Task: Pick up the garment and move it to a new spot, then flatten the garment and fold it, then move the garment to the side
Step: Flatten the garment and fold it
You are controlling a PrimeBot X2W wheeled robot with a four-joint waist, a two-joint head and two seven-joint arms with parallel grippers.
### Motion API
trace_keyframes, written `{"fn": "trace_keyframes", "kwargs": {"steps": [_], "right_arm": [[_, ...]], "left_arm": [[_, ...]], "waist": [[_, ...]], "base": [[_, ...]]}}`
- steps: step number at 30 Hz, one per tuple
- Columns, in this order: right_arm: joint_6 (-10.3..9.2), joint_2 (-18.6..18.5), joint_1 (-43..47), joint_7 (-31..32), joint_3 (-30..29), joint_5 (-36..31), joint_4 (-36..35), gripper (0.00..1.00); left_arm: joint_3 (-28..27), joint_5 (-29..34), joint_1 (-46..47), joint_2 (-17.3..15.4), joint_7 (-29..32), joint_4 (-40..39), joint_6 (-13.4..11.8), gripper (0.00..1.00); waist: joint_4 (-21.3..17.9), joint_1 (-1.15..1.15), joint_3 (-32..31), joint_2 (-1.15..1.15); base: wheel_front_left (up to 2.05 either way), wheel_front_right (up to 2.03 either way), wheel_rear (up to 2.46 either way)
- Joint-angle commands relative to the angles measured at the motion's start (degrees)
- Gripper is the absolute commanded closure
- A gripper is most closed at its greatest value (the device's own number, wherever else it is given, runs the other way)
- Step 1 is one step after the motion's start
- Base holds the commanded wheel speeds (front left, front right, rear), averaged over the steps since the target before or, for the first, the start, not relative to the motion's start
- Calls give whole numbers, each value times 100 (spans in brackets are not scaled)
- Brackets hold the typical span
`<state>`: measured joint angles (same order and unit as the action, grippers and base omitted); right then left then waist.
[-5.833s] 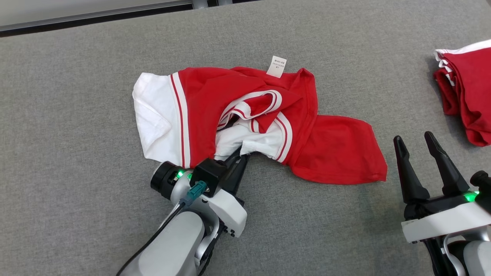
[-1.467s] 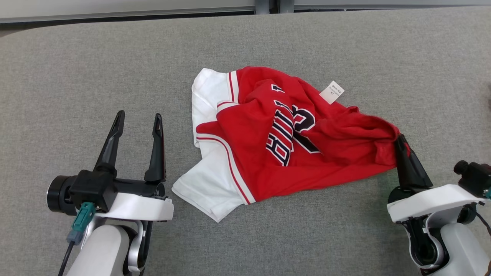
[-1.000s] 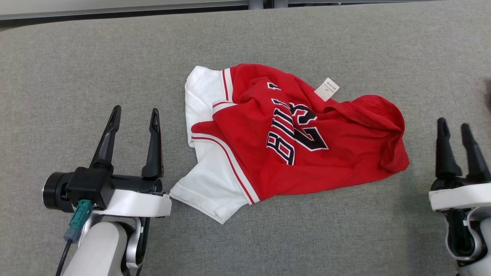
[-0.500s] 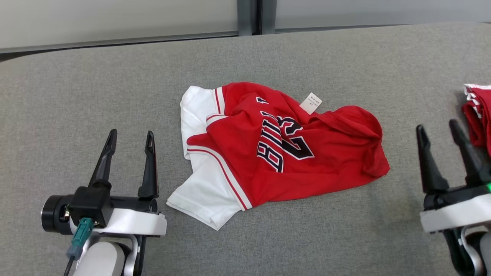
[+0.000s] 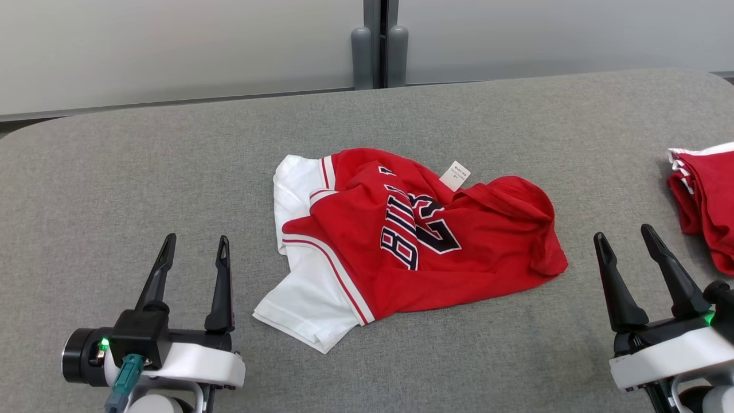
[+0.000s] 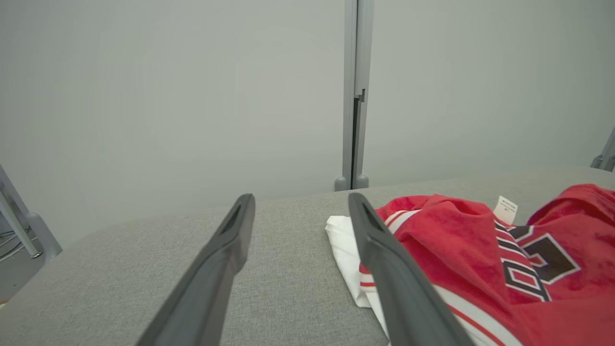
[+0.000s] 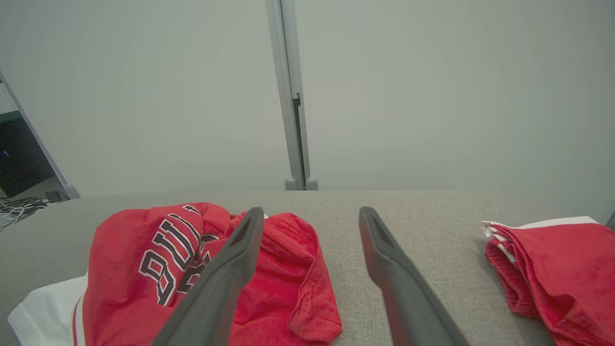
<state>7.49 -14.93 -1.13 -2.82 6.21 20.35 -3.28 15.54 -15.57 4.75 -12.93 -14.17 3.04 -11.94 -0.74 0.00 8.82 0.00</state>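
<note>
The garment is a red and white jersey with dark lettering and a small white tag, lying crumpled in the middle of the grey table. My left gripper stands open at the lower left, a short way left of the jersey's white sleeve, empty. My right gripper stands open at the lower right, just past the jersey's red edge, also empty. The left wrist view shows the jersey to the right of that gripper. In the right wrist view the jersey lies left of and behind the left finger of the gripper.
A second red and white folded garment lies at the table's right edge, also in the right wrist view. A pale wall with a grey post runs behind the table's far edge.
My right gripper let go of the jersey's red edge and pulled back to the right. The head camera has tilted up, so the whole scene sits lower. The left gripper had already opened.
</note>
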Motion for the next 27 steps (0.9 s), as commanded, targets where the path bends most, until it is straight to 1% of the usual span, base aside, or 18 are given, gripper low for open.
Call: {"fn": "trace_keyframes", "kwargs": {"steps": [1, 9, 14, 19, 20, 21, 27], "right_arm": [[0, 9, 37, 29, -22, -41, -45, 0], [0, 25, 51, 81, -47, -15, -19, 0], [0, -26, -68, 181, 37, 17, 116, 0], [0, -99, -188, 333, 179, -6, 444, 0], [0, -137, -269, 378, 273, -9, 692, 0], [0, -137, -269, 378, 273, -9, 692, 0], [0, -194, -677, 327, 515, -97, 1443, 0]], "left_arm": [[-9, -16, -79, -31, -9, -15, -14, 0], [36, -42, -53, -38, 39, -61, -41, 0], [69, -41, 35, -36, 43, -96, -52, 0], [149, -18, 135, 31, 26, -102, -35, 0], [182, -16, 210, 72, 12, -79, -11, 0], [182, -16, 210, 72, 12, -79, -11, 0], [254, -14, 408, 194, -35, 32, 24, 0]], "waist": [[16, 0, -25, 0], [60, 0, -63, 0], [125, 0, 14, 0], [249, 0, 171, 0], [329, 0, 260, 0], [329, 0, 260, 0], [473, 0, 530, 0]], "base": [[0, 0, 0], [0, 0, 0], [0, 0, 0], [0, 0, 0], [0, 0, 0], [0, 0, 0], [0, 0, 0]]}}
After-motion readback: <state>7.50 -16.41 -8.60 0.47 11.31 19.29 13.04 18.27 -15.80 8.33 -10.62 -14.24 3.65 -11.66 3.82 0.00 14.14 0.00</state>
